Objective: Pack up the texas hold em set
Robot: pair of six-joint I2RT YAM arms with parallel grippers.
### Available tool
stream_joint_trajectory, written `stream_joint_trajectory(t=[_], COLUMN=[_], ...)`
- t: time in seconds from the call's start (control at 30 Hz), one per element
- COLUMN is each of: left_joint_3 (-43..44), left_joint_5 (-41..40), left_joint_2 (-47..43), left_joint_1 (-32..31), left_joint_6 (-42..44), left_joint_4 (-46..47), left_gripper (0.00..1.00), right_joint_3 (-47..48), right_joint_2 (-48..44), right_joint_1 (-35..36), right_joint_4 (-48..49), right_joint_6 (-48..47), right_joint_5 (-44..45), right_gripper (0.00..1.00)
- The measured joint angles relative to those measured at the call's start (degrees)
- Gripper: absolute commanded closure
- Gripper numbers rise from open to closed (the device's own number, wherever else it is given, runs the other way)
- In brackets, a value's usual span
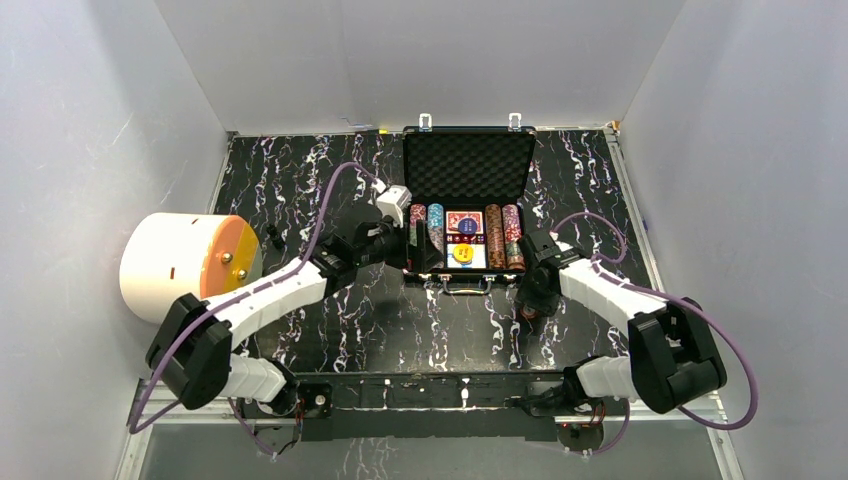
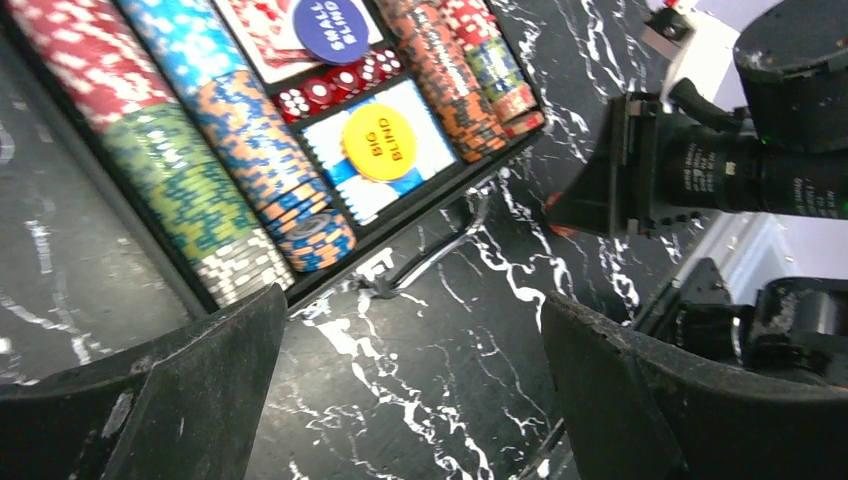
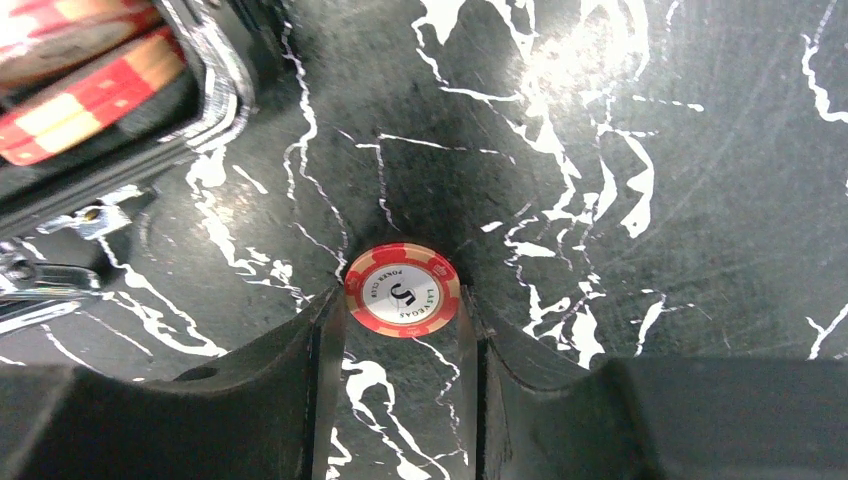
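The black briefcase (image 1: 467,150) lies open at the back centre with its foam lid up. It holds rows of multicoloured poker chips (image 2: 200,150), red dice (image 2: 335,85), a yellow "big blind" button (image 2: 379,142) and a blue "small blind" button (image 2: 331,28). My left gripper (image 2: 415,370) is open and empty, over the table by the case's front left corner (image 1: 425,250). My right gripper (image 3: 402,300) is shut on the edges of a red poker chip (image 3: 402,290), just in front of the case's front right corner (image 1: 530,300).
A big white drum with an orange face (image 1: 185,265) lies at the left. White walls close in the black marbled table (image 1: 420,330) on three sides. The case's metal handle (image 2: 440,245) sticks out toward me.
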Motion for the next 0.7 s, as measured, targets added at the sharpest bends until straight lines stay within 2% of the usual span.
stream_joint_trajectory(t=[0.2, 0.4, 0.47, 0.6, 0.7], left_joint_3=[-3.3, -4.5, -4.5, -4.4, -3.1], left_joint_5=[5.6, 4.8, 2.9, -1.1, -2.2], left_joint_2=[5.3, 13.4, 15.7, 19.8, 23.3], left_joint_1=[-1.2, -7.9, -10.7, -15.4, -16.8], left_joint_6=[-6.8, -14.0, -15.8, -18.6, -20.9], left_joint_4=[8.8, 17.2, 20.0, 24.5, 26.4], left_gripper=[0.08, 0.1, 0.18, 0.42, 0.47], right_joint_3=[0.0, 0.0, -0.1, -0.7, -1.2], right_joint_2=[-1.7, -5.0, -5.5, -6.6, -7.7], right_joint_1=[0.0, 0.0, 0.0, 0.0, 0.0], right_joint_4=[2.3, 4.1, 5.0, 7.0, 7.9], right_joint_6=[0.0, 0.5, 1.2, 2.6, 4.6], right_joint_5=[-2.3, -7.4, -9.5, -13.2, -15.7], right_gripper=[0.57, 0.56, 0.55, 0.55, 0.55])
